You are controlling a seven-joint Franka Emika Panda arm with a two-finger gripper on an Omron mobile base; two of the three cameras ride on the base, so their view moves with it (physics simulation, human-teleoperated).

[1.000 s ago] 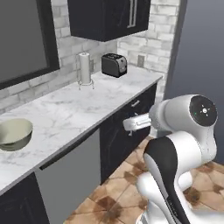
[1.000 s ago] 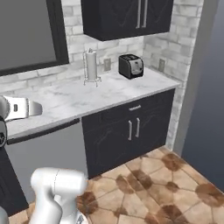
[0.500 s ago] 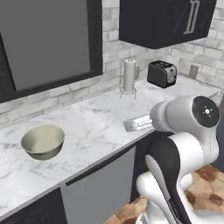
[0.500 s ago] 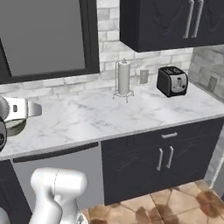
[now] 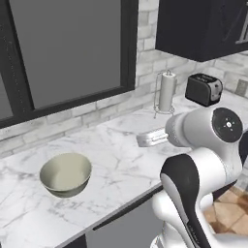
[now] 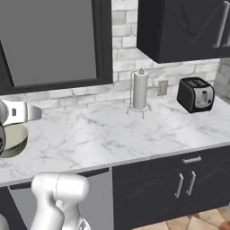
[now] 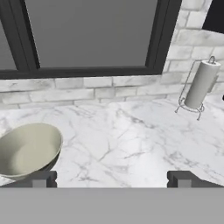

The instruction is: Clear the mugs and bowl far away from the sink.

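Note:
The pale beige bowl (image 5: 65, 174) with a greenish-cream inside stands upright on the white marble counter (image 5: 121, 164), around the middle of its depth. It also shows at the left edge of the right base view (image 6: 11, 139). In the hand view the bowl (image 7: 28, 148) lies at lower left, just above the left fingertip (image 7: 43, 178). My gripper (image 7: 113, 179) is open and holds nothing, hovering over the counter to the bowl's right. The white hand (image 5: 152, 138) sits above the counter's front part. The mugs and the sink are out of view.
A paper towel holder (image 5: 166, 92) (image 6: 140, 90) (image 7: 201, 85) stands by the brick back wall. A black toaster (image 5: 203, 89) (image 6: 194, 94) sits farther right. A dark window (image 7: 87, 35) and a dark upper cabinet (image 6: 179, 27) hang above the counter.
The whole picture has shifted, so the base has driven left along the counter. The bowl, towel holder and toaster now appear farther right and nearer. The gripper stays open.

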